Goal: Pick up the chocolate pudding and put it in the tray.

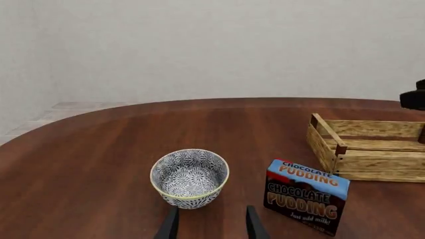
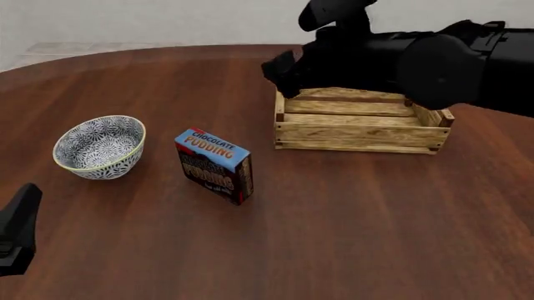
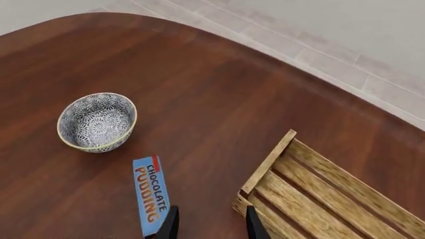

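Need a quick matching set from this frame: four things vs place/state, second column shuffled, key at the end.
Things
1. blue-topped chocolate pudding carton
2. light wooden slatted crate
3. round blue-white patterned bowl
4. right gripper

Place or state
A. empty slatted floor, open top
B. open, above the table between carton and crate
C. upright on the brown wooden table, between bowl and crate
D. farthest left of the three objects in the front view

Pairs: 1-C, 2-A, 3-D, 4-B
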{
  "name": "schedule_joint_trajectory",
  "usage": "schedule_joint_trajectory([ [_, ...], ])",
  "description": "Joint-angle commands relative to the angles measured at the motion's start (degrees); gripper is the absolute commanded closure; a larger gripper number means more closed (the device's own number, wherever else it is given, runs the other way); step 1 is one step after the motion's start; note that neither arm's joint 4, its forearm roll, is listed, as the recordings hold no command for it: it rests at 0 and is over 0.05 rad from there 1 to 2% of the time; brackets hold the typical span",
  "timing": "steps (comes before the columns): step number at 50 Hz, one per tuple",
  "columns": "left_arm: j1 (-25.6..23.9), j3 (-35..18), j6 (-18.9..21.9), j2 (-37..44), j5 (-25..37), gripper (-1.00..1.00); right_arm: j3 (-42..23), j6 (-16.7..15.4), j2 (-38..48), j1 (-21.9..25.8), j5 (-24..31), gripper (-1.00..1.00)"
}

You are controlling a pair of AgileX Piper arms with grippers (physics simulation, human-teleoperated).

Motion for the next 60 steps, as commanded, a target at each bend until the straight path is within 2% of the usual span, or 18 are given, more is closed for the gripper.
schedule_joint_trajectory([
  [1,0.0,0.0,0.0,0.0,0.0,-1.0,-1.4,-1.4,3.7,3.0,-0.9,-1.0],
  [28,0.0,0.0,0.0,0.0,0.0,-1.0,-3.7,-0.8,8.9,6.2,-1.4,-1.0],
  [60,0.0,0.0,0.0,0.0,0.0,-1.0,-4.9,-2.1,13.7,8.1,-1.7,-1.0],
])
